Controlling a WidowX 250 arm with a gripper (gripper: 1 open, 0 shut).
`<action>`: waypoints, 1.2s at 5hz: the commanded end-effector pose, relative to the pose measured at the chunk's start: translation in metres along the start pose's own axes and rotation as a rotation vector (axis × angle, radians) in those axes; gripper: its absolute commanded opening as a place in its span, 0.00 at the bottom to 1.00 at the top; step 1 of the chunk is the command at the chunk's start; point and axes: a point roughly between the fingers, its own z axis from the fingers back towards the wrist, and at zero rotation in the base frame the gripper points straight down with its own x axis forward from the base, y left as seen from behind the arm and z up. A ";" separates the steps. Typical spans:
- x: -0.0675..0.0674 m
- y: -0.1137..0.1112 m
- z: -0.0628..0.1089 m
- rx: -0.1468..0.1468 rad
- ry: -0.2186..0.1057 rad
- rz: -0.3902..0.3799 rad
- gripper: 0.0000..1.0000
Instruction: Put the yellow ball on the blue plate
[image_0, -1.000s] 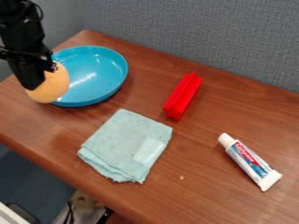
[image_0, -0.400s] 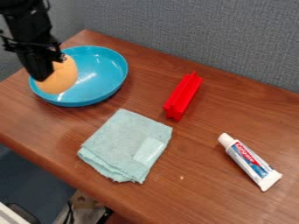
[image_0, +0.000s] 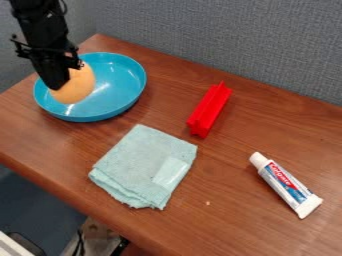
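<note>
From my remote station I see first the wooden table (image_0: 254, 130), brown with a rounded edge, which fills most of the camera view, and behind it a grey textured wall (image_0: 227, 35). The black robot arm (image_0: 40, 25) comes down from the upper left corner, with the tool pointing straight down over the dish.

The blue plate (image_0: 123, 92) is the widest object, a shallow turquoise dish with a raised rim, standing near the back left part of the table. In front of it, toward the near edge, lies a pale teal folded cloth (image_0: 143, 166), flat and a little crooked, apart from the plate. To the right of the plate, in the middle of the table, a red rectangular block (image_0: 209, 108) lies on its long side. At the far right, near the front edge, a white toothpaste tube (image_0: 286, 184) with red and blue print lies flat, its cap end pointing to the back left.

The gripper (image_0: 59, 74) is narrow, its jaws pressed on the yellow ball (image_0: 75, 86). The ball is inside the left half of the blue plate, low over the bottom; I cannot tell if it touches the dish already.
</note>
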 end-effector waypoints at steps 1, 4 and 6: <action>0.013 0.008 0.005 0.023 -0.035 0.006 0.00; 0.024 0.009 -0.004 0.019 -0.018 0.010 1.00; 0.025 0.006 0.002 0.021 -0.018 0.011 1.00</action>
